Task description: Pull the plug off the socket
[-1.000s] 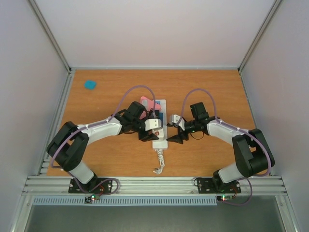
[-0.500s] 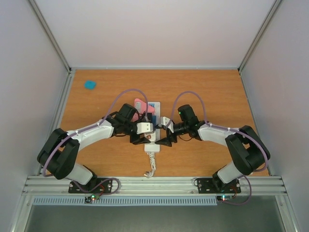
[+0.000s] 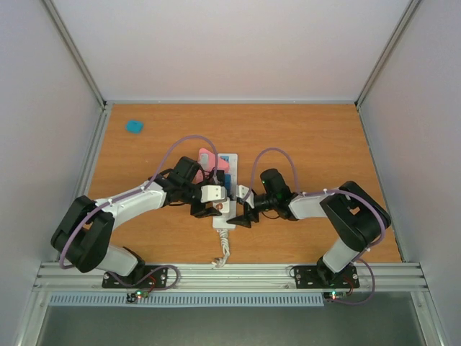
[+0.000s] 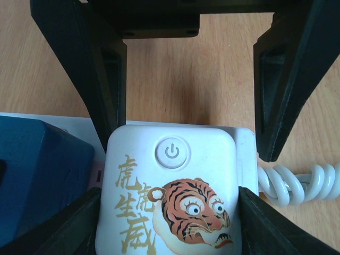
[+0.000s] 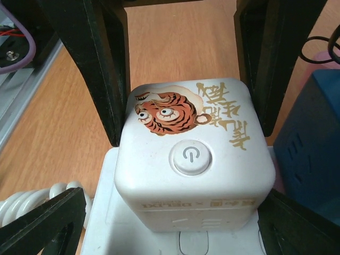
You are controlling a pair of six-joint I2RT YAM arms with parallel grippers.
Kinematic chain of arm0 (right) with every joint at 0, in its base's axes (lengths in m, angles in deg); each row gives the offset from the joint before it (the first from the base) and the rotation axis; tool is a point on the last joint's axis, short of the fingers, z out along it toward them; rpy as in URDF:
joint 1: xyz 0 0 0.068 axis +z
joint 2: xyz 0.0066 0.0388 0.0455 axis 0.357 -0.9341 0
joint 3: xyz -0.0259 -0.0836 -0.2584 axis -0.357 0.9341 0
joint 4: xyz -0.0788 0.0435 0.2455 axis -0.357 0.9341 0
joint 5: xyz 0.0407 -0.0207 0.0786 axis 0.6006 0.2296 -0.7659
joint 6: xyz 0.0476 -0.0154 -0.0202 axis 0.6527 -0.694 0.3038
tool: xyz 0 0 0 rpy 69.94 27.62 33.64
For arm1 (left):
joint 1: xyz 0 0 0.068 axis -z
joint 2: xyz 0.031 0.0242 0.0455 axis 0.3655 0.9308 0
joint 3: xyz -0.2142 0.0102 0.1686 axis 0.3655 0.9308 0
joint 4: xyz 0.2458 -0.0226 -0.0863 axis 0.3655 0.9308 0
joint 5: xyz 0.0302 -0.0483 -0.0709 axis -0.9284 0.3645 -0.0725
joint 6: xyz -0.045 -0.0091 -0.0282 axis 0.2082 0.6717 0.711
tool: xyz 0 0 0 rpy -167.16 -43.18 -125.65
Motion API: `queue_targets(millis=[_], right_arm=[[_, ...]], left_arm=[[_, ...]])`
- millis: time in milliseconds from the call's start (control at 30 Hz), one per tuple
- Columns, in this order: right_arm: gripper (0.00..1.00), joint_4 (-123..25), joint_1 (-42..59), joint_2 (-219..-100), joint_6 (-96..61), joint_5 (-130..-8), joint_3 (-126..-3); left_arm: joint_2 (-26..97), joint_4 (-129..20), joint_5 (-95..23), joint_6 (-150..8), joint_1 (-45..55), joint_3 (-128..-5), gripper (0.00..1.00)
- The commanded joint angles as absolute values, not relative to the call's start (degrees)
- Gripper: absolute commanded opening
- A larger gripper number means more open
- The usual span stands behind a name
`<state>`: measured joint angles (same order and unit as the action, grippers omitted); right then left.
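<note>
Pale walls (image 3: 43,144) box in three sides, and a metal rail (image 3: 230,274) carrying both arm bases runs along the near side. The wooden surface (image 3: 324,144) is mostly bare. A small blue scrap (image 3: 135,126) lies near the far left corner, well apart from the work.

The left arm (image 3: 137,198) and right arm (image 3: 317,205) fold inward and meet at mid-surface over the socket (image 3: 222,222). The socket's long axis runs near to far with a slight tilt. Its coiled cord (image 3: 225,249) trails towards the bases.

The plug (image 5: 194,143), a white cube with a tiger print and a power button, sits upright in the socket's near end, just beside the cord. A blue block (image 4: 37,180) stands next to it on the far side, with something pink beyond that.

The left end effector (image 3: 210,207) comes in from the left. In its wrist view its fingers press the plug's far and near faces, so it appears to be clamped on the plug. The right end effector (image 3: 241,215) faces it from the right. It is spread wide, with its fingers flanking the plug and not touching it.

Both arms are at the plug, but only the left has hold of it. The plug likely has to come straight up, square to the long axis. The socket looks light enough to rise with it unless the right arm pins it down.
</note>
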<state>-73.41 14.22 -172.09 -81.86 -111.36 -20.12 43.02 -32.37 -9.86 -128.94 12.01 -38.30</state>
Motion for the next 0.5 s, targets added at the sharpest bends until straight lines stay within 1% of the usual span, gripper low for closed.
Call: queue_targets(millis=[0, 367, 467], right_arm=[[0.89, -78.65, 16.43, -173.41, -82.11, -110.20, -19.08], [0.86, -81.46, 18.25, -177.65, -81.29, -106.87, -18.96], [0.83, -81.80, 18.28, -178.70, -81.83, -105.08, -18.62]], left_arm=[[41.33, -31.01, -8.70, -129.99, 11.78, -37.71, 0.31], [40.65, -30.43, -5.45, -130.20, 11.76, -37.93, 0.31], [41.20, -29.94, -4.40, -130.21, 11.71, -38.72, 0.30]])
